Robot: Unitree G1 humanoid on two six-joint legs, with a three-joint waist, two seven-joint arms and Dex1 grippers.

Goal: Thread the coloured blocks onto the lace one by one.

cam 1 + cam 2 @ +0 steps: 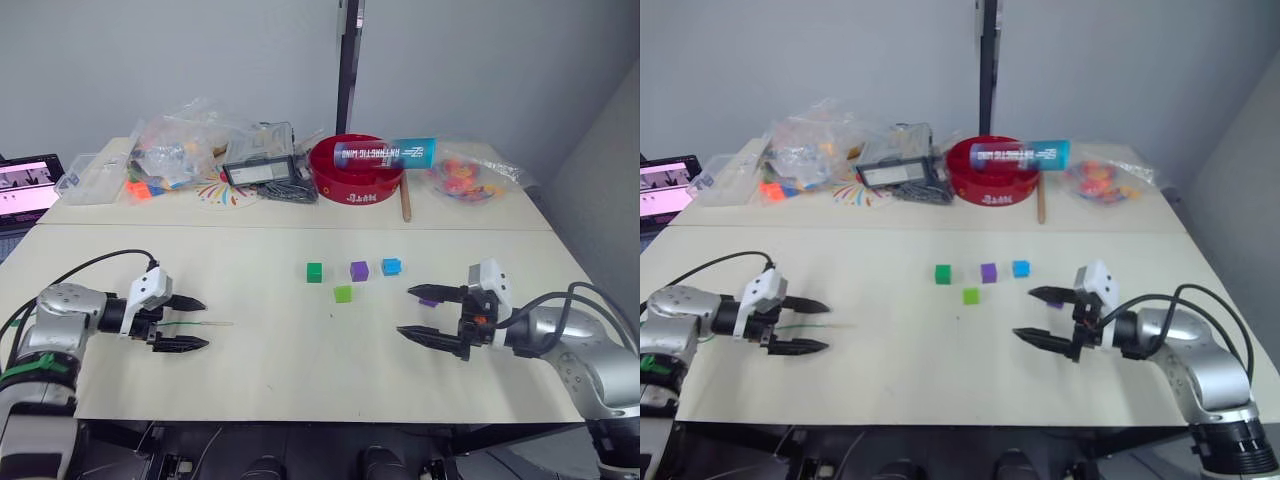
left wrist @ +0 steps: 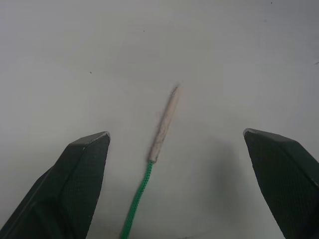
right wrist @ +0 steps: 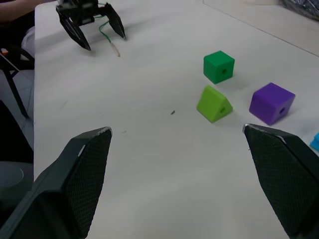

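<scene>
On the white table (image 1: 270, 365) the lace (image 2: 137, 199) lies flat with its pale stiff tip (image 2: 164, 124) pointing toward the middle. My left gripper (image 1: 203, 323) is open and straddles that tip without touching it. Near the centre sit a dark green block (image 1: 314, 272), a purple block (image 1: 359, 270), a blue block (image 1: 391, 266) and a light green block (image 1: 343, 294). A second purple block (image 1: 428, 301) lies just under the far finger of my right gripper (image 1: 405, 312), which is open and holds nothing, to the right of the blocks.
Along the back stand a red bowl (image 1: 355, 172) with a blue tube across it, clear bags of pieces (image 1: 175, 150) at back left and another bag (image 1: 470, 180) at back right. A wooden stick (image 1: 406, 204) lies beside the bowl. A lit screen (image 1: 25, 186) sits far left.
</scene>
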